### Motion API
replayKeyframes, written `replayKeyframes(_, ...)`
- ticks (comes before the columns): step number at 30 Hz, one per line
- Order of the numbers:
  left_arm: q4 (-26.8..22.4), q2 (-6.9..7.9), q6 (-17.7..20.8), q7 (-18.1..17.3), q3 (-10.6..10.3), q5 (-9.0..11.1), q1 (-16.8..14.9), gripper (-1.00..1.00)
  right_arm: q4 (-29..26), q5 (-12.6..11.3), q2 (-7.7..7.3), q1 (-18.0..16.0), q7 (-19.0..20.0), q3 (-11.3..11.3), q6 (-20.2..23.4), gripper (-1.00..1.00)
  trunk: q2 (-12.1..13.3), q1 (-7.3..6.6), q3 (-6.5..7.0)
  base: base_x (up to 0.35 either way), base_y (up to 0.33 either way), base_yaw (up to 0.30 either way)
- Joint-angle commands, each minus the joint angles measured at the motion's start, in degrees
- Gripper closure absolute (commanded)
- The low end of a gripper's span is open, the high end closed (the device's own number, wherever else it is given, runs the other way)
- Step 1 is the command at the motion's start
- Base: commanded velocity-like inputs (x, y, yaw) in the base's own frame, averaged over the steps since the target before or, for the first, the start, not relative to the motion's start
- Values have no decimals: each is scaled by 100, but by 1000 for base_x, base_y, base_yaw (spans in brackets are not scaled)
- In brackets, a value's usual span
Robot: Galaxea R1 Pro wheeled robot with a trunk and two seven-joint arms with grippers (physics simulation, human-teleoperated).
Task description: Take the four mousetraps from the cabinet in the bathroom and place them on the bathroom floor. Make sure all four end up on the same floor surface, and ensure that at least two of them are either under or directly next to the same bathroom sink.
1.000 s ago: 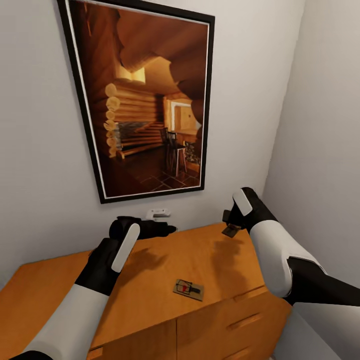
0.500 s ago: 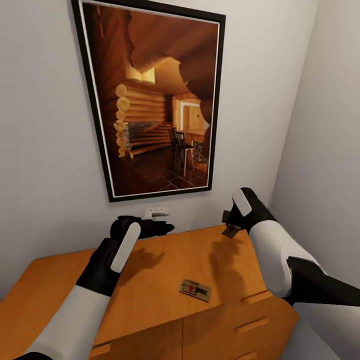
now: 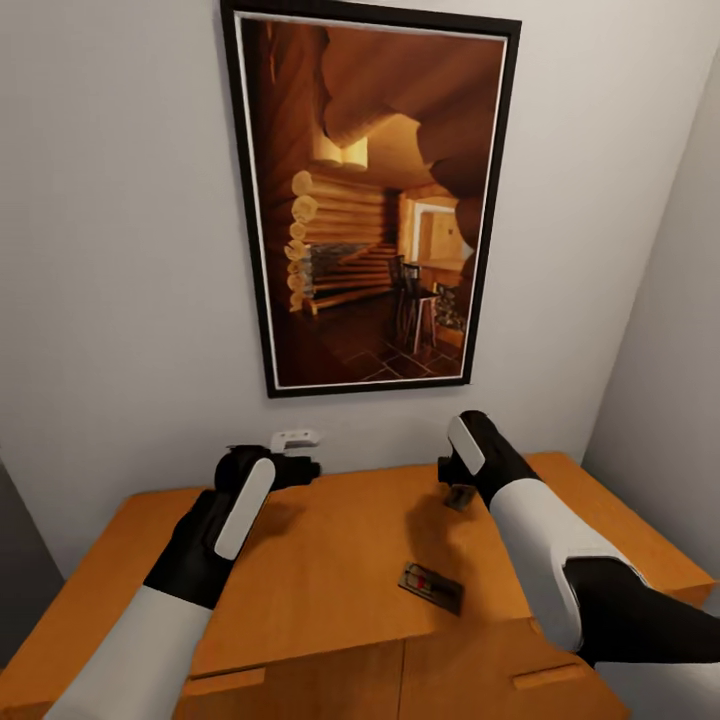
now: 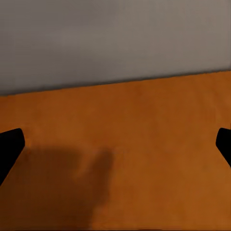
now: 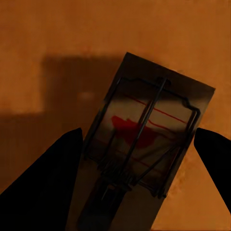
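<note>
One mousetrap lies flat on the orange-brown cabinet, near the front edge of its top. My right gripper hangs just above the back of that top, shut on a second mousetrap. Its tan board, dark wire and red mark sit between the two black fingers. My left gripper hovers over the top's back left, close to the wall. In the left wrist view the left gripper is open, fingers wide apart, with only bare wood below.
A large framed picture of a log interior hangs on the wall behind the cabinet. A small white part of the left arm sits just above the left gripper. A side wall closes in at the right. Bar handles show on the cabinet front.
The whole view has shifted, so the camera moved; more of the cabinet's right end shows. Both arms have shifted a little and the right gripper still holds its mousetrap.
</note>
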Motion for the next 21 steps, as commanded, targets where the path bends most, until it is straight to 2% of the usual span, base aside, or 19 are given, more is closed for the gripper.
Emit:
replayKeyframes(1, -2, 24, 10, 70, -6, 67, -4, -100, -13, -27, 4, 15, 6, 70, 17, 100, -5, 0, -7, 0, 0, 274)
replayKeyframes(2, -3, 63, 10, 80, -6, 76, -1, -100, -18, -27, 3, 40, 121, 206, 17, 100, -5, 0, -7, 0, 0, 275)
replayKeyframes(6, -4, 118, 10, 90, -6, 101, 2, -100, -25, -23, -38, 72, 425, 396, 17, 100, -5, 0, -7, 0, 0, 275)
replayKeyframes(13, -4, 132, 10, 104, -13, 112, 3, -100, -31, -22, -123, 82, 659, 455, 17, 100, -5, 0, -7, 0, 0, 275)
replayKeyframes(21, -3, 130, 1, 114, -14, 113, 4, -100, -360, -82, -398, 83, 1116, 465, 17, 100, -5, 0, -7, 0, 0, 218)
